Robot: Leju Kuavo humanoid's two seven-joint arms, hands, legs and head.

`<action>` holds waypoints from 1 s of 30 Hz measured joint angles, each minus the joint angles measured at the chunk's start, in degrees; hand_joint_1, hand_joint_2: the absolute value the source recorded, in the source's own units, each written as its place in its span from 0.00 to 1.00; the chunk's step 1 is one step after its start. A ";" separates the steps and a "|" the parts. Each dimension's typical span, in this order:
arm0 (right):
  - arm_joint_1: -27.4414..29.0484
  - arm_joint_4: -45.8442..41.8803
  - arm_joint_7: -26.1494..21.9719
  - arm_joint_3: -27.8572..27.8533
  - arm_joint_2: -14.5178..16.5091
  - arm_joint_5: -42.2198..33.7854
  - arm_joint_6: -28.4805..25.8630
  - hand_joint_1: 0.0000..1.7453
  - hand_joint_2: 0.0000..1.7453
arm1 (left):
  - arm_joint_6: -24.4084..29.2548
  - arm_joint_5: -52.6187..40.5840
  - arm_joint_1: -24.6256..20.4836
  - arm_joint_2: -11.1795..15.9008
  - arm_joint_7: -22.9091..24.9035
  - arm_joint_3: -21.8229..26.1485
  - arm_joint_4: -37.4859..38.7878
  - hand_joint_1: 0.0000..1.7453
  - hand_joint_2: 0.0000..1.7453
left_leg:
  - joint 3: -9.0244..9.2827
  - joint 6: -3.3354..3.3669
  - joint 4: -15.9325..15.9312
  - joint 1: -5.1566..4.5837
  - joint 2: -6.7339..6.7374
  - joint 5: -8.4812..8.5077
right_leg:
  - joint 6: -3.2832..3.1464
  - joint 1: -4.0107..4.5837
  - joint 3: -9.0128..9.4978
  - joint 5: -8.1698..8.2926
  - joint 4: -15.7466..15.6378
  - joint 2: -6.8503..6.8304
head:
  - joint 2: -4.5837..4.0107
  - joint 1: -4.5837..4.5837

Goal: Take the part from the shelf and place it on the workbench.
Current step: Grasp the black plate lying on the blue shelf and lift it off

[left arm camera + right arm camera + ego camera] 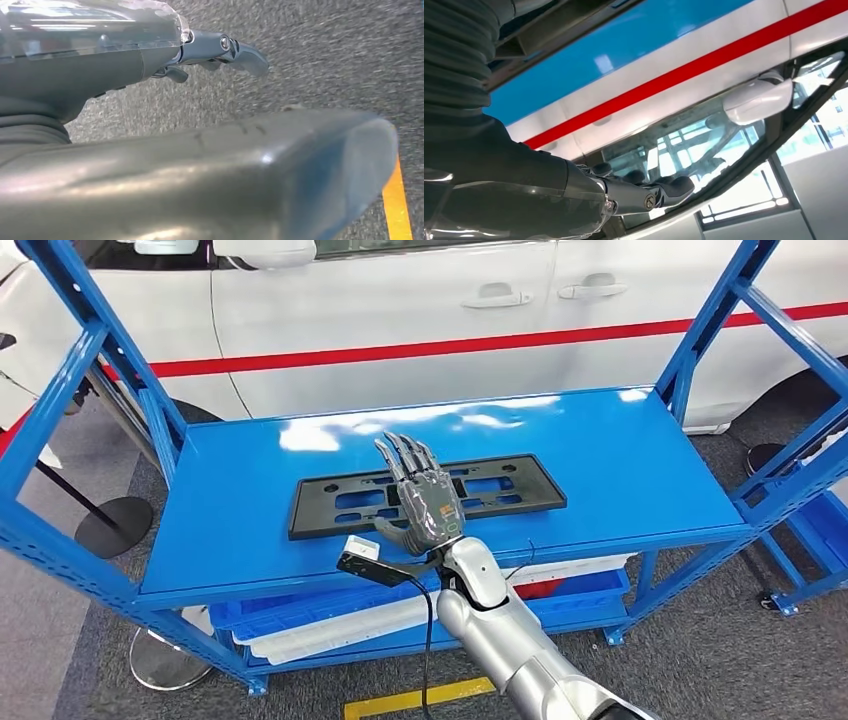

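Item 1, the part (330,508): I log a flat black rectangular frame with cut-out slots, lying flat on the shelf's blue top deck (620,470). Its long axis runs left to right across my head view, roughly parallel to the deck's front edge, with the right end angled slightly farther from me than the left.

Item 2, right hand (424,498): raised over the middle of the part, fingers extended and spread, pointing away toward the white car (400,310). I see nothing in its grasp; whether the palm touches the part I cannot tell.

Item 3, left hand (220,50): hanging over grey speckled floor (325,60) near a yellow line (397,200), fingers loose and holding nothing.

Item 4, lower tier: blue and white trays (330,625) sit beneath the deck.
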 joint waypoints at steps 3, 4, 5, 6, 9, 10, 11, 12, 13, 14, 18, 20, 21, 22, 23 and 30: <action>0.05 0.17 0.25 -0.14 -0.22 0.79 -0.23 0.00 1.00 | 0.00 0.01 -0.15 0.02 0.01 -0.30 0.03 0.00 0.00 | 0.60 -0.84 0.75 -0.15 -0.17 -0.88 | -0.73 0.09 0.65 1.61 -1.69 0.35 | 0.00 -0.01; -0.01 0.17 0.50 -0.16 -0.21 1.48 -0.36 0.00 1.00 | 0.01 0.01 -0.18 0.06 0.00 -0.38 0.03 0.00 0.00 | 0.60 -1.14 1.44 -0.10 -0.10 -1.16 | -0.96 -0.06 1.09 1.55 -1.92 0.35 | 0.00 -0.01; -0.12 0.20 0.91 -0.16 -0.20 2.49 -0.51 0.00 1.00 | 0.03 0.01 -0.24 0.11 -0.02 -0.47 0.03 0.00 0.00 | 0.02 -1.45 2.84 -0.02 -0.01 -1.78 | -1.20 -0.18 1.53 1.32 -2.05 0.31 | 0.00 -0.01; -0.16 0.28 1.38 -0.16 -0.20 3.56 -0.67 0.00 1.00 | 0.09 -0.03 -0.32 0.15 -0.04 -0.57 0.03 0.00 0.00 | -1.25 -1.78 5.39 0.16 0.10 -3.02 | -1.40 -0.33 1.88 1.18 -2.13 0.23 | 0.00 -0.01; 0.20 0.79 2.06 -0.16 -0.33 4.63 -0.91 0.00 1.00 | 0.25 -0.45 -0.42 0.15 -0.09 -0.92 0.03 0.00 0.00 | -6.90 -2.77 14.73 0.92 0.32 -7.43 | -1.64 -0.41 2.22 0.71 -2.08 0.09 | 0.00 -0.02; 0.41 0.92 1.92 -0.18 -0.43 4.08 -0.87 0.00 1.00 | 0.24 -0.61 -0.43 0.15 -0.16 -1.02 0.03 0.00 0.00 | -7.90 -3.01 15.53 1.14 0.36 -7.46 | -1.59 -0.47 2.27 0.53 -2.05 0.18 | 0.00 -0.02; 0.66 0.90 1.66 -0.26 -0.57 3.25 -0.70 0.00 1.00 | 0.22 -0.69 -0.41 0.15 -0.22 -1.10 0.04 0.00 0.00 | -7.89 -3.20 14.24 1.32 0.40 -6.10 | -1.48 -0.55 2.37 0.32 -1.97 0.27 | 0.00 -0.02; 0.94 0.68 1.22 -0.41 -0.74 2.12 -0.24 0.00 1.00 | 0.20 -0.69 -0.38 0.16 -0.26 -1.17 0.04 0.00 0.00 | -7.02 -3.32 11.13 1.46 0.43 -3.69 | -1.30 -0.66 2.54 0.06 -1.86 0.35 | 0.00 -0.02; 1.30 0.21 0.64 -0.61 -0.91 0.79 0.51 0.00 1.00 | 0.20 -0.66 -0.36 0.16 -0.26 -1.25 0.05 0.00 0.00 | -5.73 -3.36 7.28 1.54 0.44 -1.15 | -1.07 -0.75 2.75 -0.18 -1.74 0.40 | 0.00 -0.02; 1.80 -0.63 -0.19 -0.91 -1.12 -1.11 1.62 0.00 1.00 | 0.19 -0.62 -0.34 0.17 -0.25 -1.34 0.06 0.00 0.00 | -4.60 -3.28 3.80 1.44 0.46 0.45 | -0.80 -0.79 2.93 -0.34 -1.65 0.40 | 0.00 -0.01; 4.93 -7.26 -3.94 -2.64 -2.15 -11.06 7.31 0.00 1.00 | -0.02 -0.13 -0.33 0.22 -0.42 -1.60 0.09 0.00 0.00 | -3.31 -1.54 0.30 0.99 0.42 1.86 | 0.61 -0.71 3.11 -0.44 -1.73 0.27 | 0.00 -0.01; 5.99 -10.26 -4.44 -3.42 -2.77 -12.63 8.32 0.00 1.00 | -0.04 -0.02 -0.23 0.20 -0.48 -1.76 0.10 0.00 0.00 | -3.02 -0.77 -0.20 1.22 0.58 2.55 | 1.27 -0.73 2.79 -1.39 -0.68 0.17 | 0.00 -0.01; 6.28 -11.38 -4.51 -3.73 -3.08 -12.83 8.52 0.00 1.00 | -0.04 -0.01 -0.26 0.20 -0.49 -1.83 0.10 0.00 0.00 | -2.91 -0.44 -0.44 1.35 0.69 2.77 | 1.53 -0.76 1.88 -2.77 1.39 0.10 | 0.00 -0.01; 6.58 -12.27 -4.55 -4.01 -3.38 -12.96 8.64 0.00 1.00 | -0.04 0.00 -0.31 0.22 -0.50 -1.87 0.10 0.00 0.00 | -2.89 -0.25 -0.50 1.32 0.79 2.84 | 1.73 -0.88 0.40 -4.67 4.71 0.02 | 0.00 -0.01; 6.94 -12.97 -4.57 -4.22 -3.64 -13.02 8.75 0.00 1.00 | -0.04 0.00 -0.34 0.26 -0.50 -1.90 0.10 0.00 0.00 | -2.91 -0.12 -0.50 1.29 0.81 2.84 | 1.89 -0.95 -1.44 -6.60 8.72 -0.03 | 0.00 -0.01; 8.55 -15.90 -5.89 -4.92 -4.50 -16.31 10.01 0.00 1.00 | -0.18 0.17 -0.38 0.29 -0.51 -1.97 0.10 0.00 0.00 | -2.67 -0.64 -0.14 1.09 0.67 2.29 | 1.51 -1.10 3.06 -1.59 0.52 -0.36 | 0.00 0.00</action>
